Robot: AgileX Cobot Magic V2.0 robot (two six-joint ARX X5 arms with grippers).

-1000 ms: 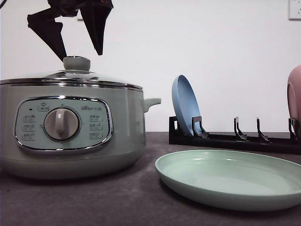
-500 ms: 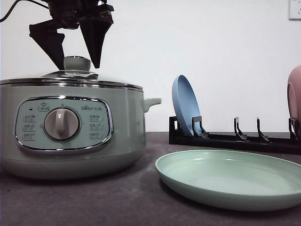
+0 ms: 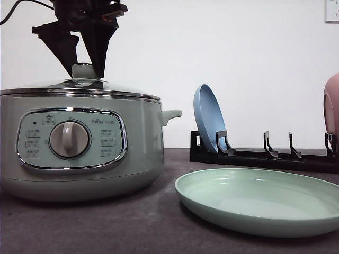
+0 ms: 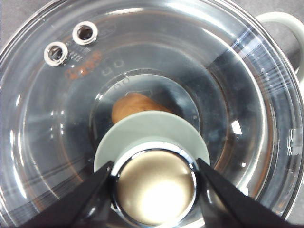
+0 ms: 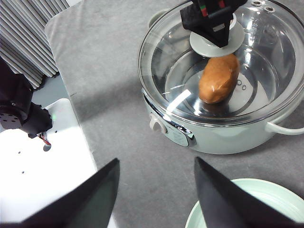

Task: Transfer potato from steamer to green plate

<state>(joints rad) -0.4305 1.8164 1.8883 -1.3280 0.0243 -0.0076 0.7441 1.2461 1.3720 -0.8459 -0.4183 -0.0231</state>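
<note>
I see my left tool (image 3: 85, 71) pinched on the lid knob (image 4: 155, 184) of the steamer (image 3: 79, 143); my right tool (image 5: 154, 197) hangs spread apart, empty.

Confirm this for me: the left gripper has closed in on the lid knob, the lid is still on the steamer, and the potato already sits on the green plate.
Not quite. The potato is inside the steamer, under the glass lid, as the right wrist view shows. The green plate holds nothing. The left gripper does flank the knob.
</note>
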